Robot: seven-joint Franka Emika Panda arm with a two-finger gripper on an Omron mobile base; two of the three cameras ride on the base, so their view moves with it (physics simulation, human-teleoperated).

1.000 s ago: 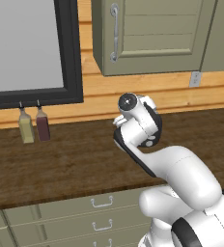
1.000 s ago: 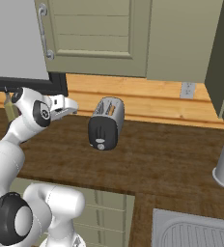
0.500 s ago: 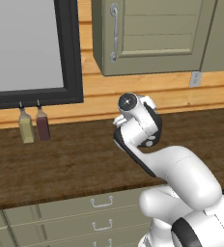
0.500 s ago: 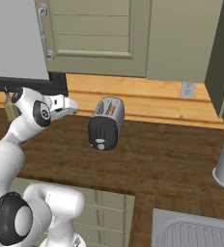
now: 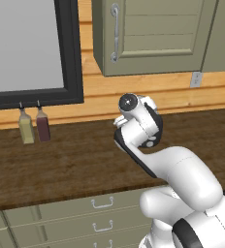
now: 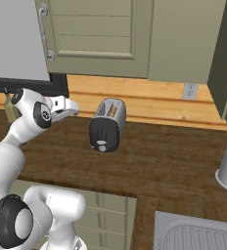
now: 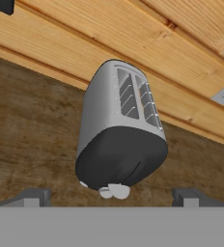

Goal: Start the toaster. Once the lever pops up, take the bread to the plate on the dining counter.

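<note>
2 slots: you see them on top of the toaster [image 6: 107, 125], side by side, with angled wire guides inside; you cannot tell whether bread sits in them.
Toaster position: it stands on the dark wood worktop [image 6: 174, 166], near the plank back wall, its black end panel [image 7: 121, 157] turned toward you.
End panel detail: in the hand view you see 2 small pale rounded parts at the panel's lower edge; you cannot tell a lever from a button there.
Gripper: your gripper [image 6: 70, 108] hangs above the worktop, just left of the toaster in the right base view, apart from it.
Hand state: the jaws are spread wide with nothing between them; in the hand view the 2 dark fingertips [image 7: 34, 197] stand far apart at the bottom, with the toaster centred between them and beyond.
Arm: in the left base view the white arm rises from the lower right and its wrist [image 5: 139, 121] blocks your sight of the toaster.
Bottles: 2 small bottles [image 5: 34, 127], 1 yellowish and 1 dark red, stand a little out from the wall under the black-framed window, well apart from the hand.
Cabinet: a sage-green wall cabinet [image 6: 115, 34] hangs above the toaster.
Outlet: a wall outlet [image 6: 190, 91] sits on the planks to the right of the toaster.
Sink: a grey ribbed drainboard [image 6: 198, 234] shows at the lower right of the right base view.
</note>
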